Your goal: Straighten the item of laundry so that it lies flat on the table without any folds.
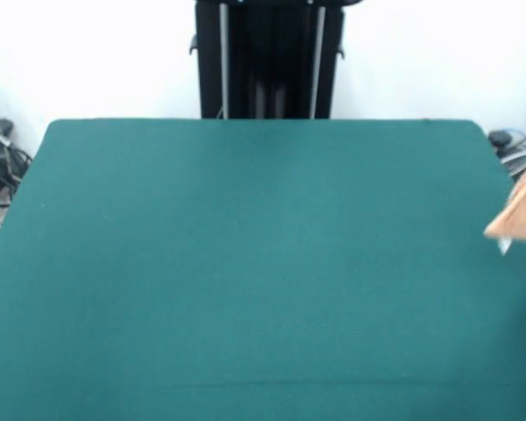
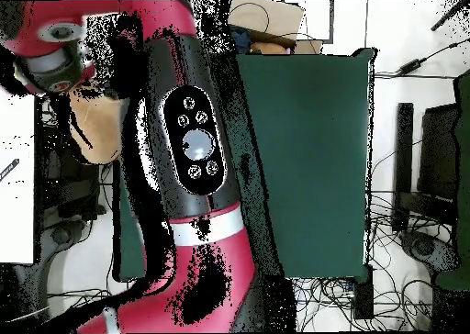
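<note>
The light orange-tan towel (image 1: pixel 519 209) shows only at the right edge of the front view, bunched, with its white tag (image 1: pixel 504 246) at the lowest corner. It seems to hang over the right side of the green table (image 1: pixel 263 263). In the overhead view the towel (image 2: pixel 96 128) is a tan bunch at the left, beside the table (image 2: pixel 312 147). It lies just under the red end of the arm (image 2: pixel 55 38). The gripper itself is hidden under the arm, and the front view does not show it.
The black pedestal (image 1: pixel 267 61) stands at the table's far side. The red and black arm (image 2: pixel 188 156) spans the left half of the overhead view. Cables and boxes (image 2: pixel 413 211) lie on the floor around the table. Cables (image 1: pixel 0 162) lie at the left.
</note>
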{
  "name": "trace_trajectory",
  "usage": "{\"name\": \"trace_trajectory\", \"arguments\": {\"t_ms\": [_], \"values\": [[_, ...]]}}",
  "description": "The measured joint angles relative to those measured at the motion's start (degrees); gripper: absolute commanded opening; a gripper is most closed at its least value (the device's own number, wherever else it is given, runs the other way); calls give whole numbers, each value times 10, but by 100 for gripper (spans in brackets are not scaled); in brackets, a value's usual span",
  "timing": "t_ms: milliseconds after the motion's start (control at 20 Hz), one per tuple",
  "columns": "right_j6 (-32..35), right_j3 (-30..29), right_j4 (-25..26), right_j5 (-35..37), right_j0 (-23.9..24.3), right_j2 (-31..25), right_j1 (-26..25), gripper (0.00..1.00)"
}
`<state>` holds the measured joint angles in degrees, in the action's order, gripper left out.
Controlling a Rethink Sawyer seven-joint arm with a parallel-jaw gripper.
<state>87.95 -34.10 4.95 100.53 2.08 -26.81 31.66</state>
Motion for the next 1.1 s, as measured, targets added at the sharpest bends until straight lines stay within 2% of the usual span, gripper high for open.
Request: {"name": "trace_trajectory", "arguments": {"t_ms": [50, 250, 450, 650, 700, 1100], "values": [[-4, -33, -7, -64, 17, 0, 6, 0], [-24, -126, -15, -243, 72, -8, 15, 0], [-68, -195, -15, -370, 131, -25, 7, 0], [-106, -218, -15, -389, 158, -35, -5, 0], [-135, -230, -14, -389, 173, -41, -13, 0], [-234, -259, -10, -389, 198, -59, -37, 0]]}}
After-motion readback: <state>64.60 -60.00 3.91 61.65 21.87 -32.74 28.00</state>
